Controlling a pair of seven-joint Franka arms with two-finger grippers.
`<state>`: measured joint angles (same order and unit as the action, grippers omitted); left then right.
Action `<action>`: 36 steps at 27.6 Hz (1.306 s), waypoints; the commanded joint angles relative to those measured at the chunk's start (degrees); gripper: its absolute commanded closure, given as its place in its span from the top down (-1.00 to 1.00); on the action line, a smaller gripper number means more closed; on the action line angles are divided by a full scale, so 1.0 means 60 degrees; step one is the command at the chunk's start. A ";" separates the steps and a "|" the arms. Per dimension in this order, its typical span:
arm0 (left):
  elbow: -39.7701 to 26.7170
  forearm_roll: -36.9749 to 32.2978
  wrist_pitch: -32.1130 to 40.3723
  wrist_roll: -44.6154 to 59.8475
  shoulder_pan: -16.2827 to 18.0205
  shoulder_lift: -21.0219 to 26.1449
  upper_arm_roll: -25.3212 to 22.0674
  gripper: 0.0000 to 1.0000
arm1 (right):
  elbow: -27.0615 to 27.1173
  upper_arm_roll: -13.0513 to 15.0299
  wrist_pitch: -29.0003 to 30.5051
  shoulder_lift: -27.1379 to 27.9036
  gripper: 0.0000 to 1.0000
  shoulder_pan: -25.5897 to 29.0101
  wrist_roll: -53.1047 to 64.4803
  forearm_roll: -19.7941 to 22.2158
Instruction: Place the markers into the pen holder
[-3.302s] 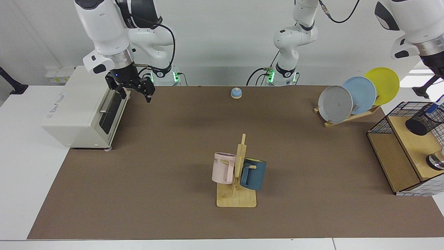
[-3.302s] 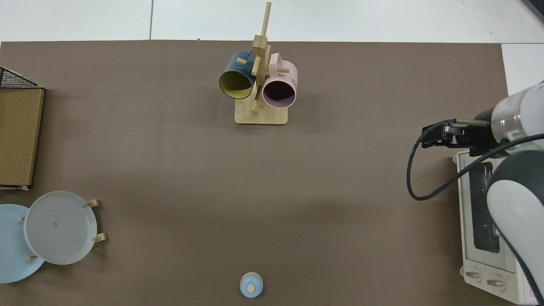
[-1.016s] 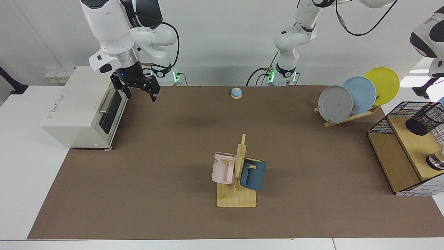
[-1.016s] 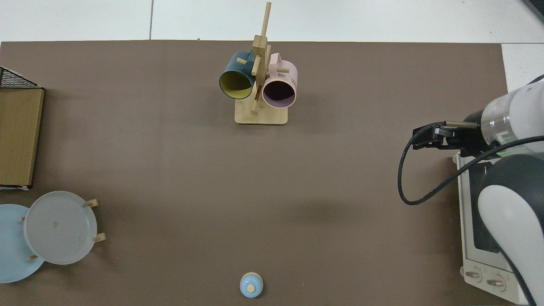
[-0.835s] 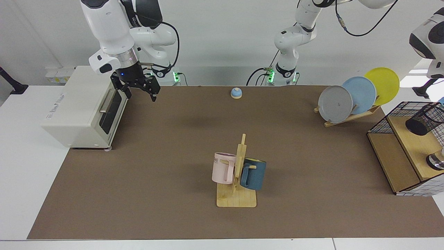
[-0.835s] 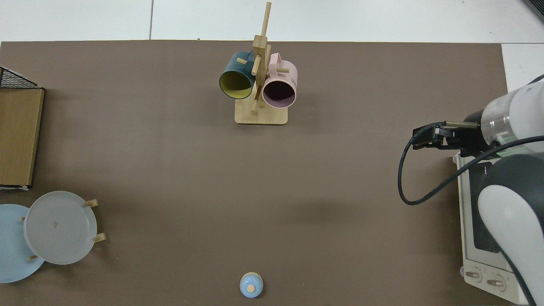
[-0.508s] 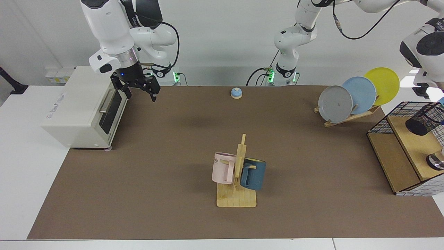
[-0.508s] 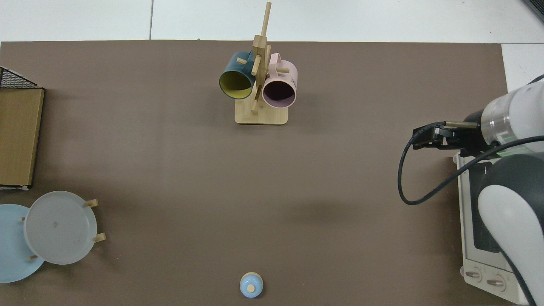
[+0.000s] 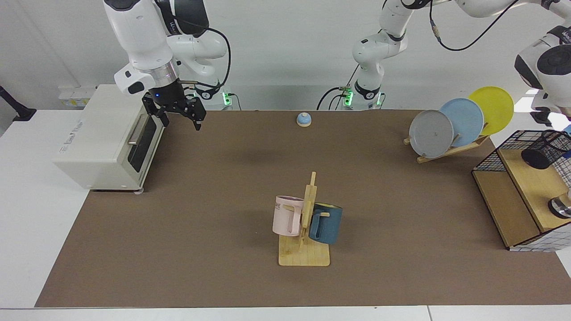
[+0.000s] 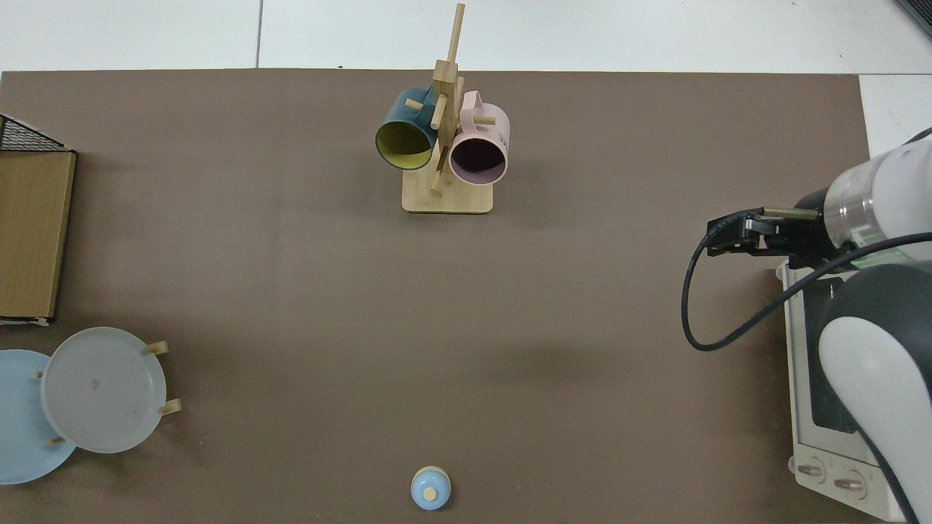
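Pen holder (image 9: 545,153) has settled more upright; left arm backing off, its pincer unseen. Right pincer (image 9: 178,117) waits released.

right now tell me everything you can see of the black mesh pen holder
The black wire-mesh cylindrical pen holder shows only in the facing view, at its right edge. It stands upright, its dark round base toward the table's middle. It rests on the wooden shelf inside the black wire basket. Its far end is cut off.
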<state>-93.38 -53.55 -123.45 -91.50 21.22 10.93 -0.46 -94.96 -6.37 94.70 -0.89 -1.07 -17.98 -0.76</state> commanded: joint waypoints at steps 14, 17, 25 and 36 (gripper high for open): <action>0.0534 0.0208 -0.0036 -0.0160 -0.0241 -0.0034 -0.0202 -1.00 | 0.0064 -0.0066 -0.0036 -0.0013 1.00 0.0105 -0.0124 -0.0123; 0.0549 0.0238 0.0023 -0.0174 -0.0241 -0.0077 -0.0202 -1.00 | 0.0064 -0.0066 -0.0036 -0.0013 1.00 0.0091 -0.0124 -0.0123; 0.0462 0.0398 0.0549 -0.0496 -0.0227 -0.0268 -0.0260 -1.00 | 0.0064 -0.0066 -0.0036 -0.0013 1.00 0.0091 -0.0124 -0.0123; -0.0213 0.1131 0.1034 -0.0599 -0.0241 -0.0737 -0.0348 -1.00 | 0.0064 -0.0066 -0.0036 -0.0013 1.00 0.0091 -0.0124 -0.0123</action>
<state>-91.38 -47.99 -118.07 -94.25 21.05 9.21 -1.47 -94.95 -6.37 94.70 -0.89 -1.07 -17.98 -0.76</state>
